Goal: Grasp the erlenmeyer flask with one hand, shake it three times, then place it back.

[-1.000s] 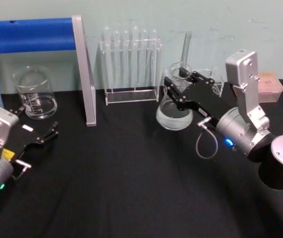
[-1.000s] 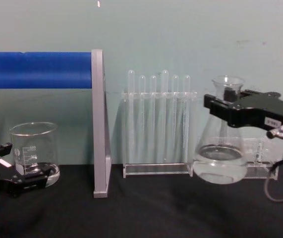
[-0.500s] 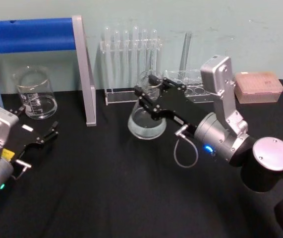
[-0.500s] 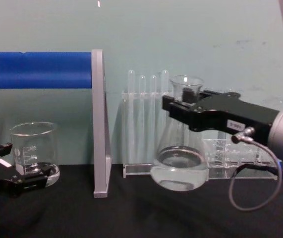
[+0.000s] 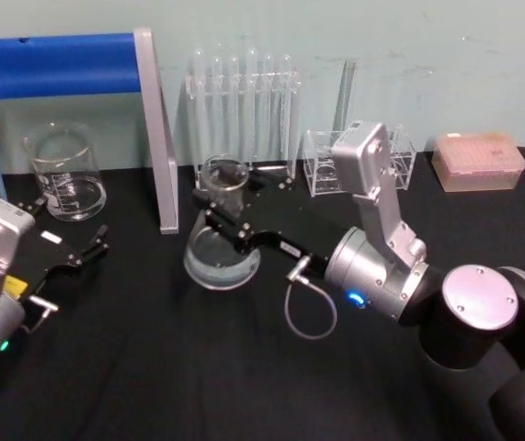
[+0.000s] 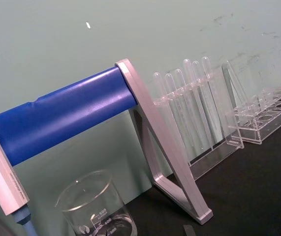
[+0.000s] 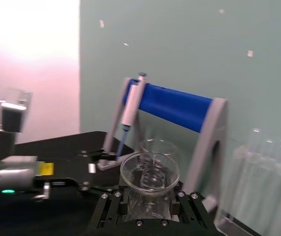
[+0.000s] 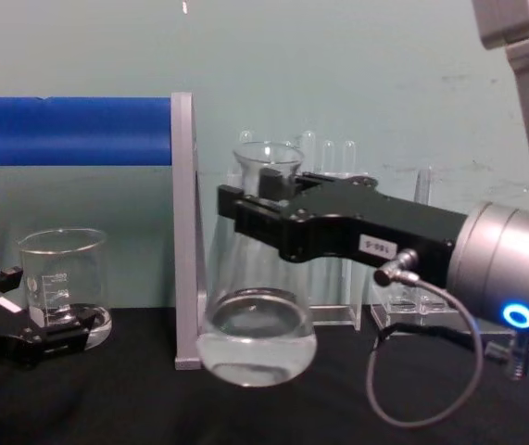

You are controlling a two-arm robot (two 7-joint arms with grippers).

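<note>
The erlenmeyer flask (image 5: pixel 219 258) is clear glass with a little clear liquid in its wide base. My right gripper (image 5: pixel 222 214) is shut on its neck just below the flared rim. In the chest view the flask (image 8: pixel 256 338) hangs a little above the black cloth, just in front of the grey stand post, with the right gripper (image 8: pixel 257 219) clamped across the neck. The right wrist view looks down on the flask rim (image 7: pixel 150 172) between the black jaws. My left gripper (image 5: pixel 65 230) rests open near the table's left edge, beside the beaker, holding nothing.
A glass beaker (image 5: pixel 64 175) stands at the back left under a blue bar stand (image 5: pixel 60 64) with a grey post (image 5: pixel 158 138). A test tube rack (image 5: pixel 242 110), a smaller acrylic rack (image 5: pixel 322 165) and a pink tip box (image 5: pixel 478 161) line the back.
My right gripper has carried the flask leftward, from beside the acrylic rack at the back right to in front of the stand post. The left arm has not moved.
</note>
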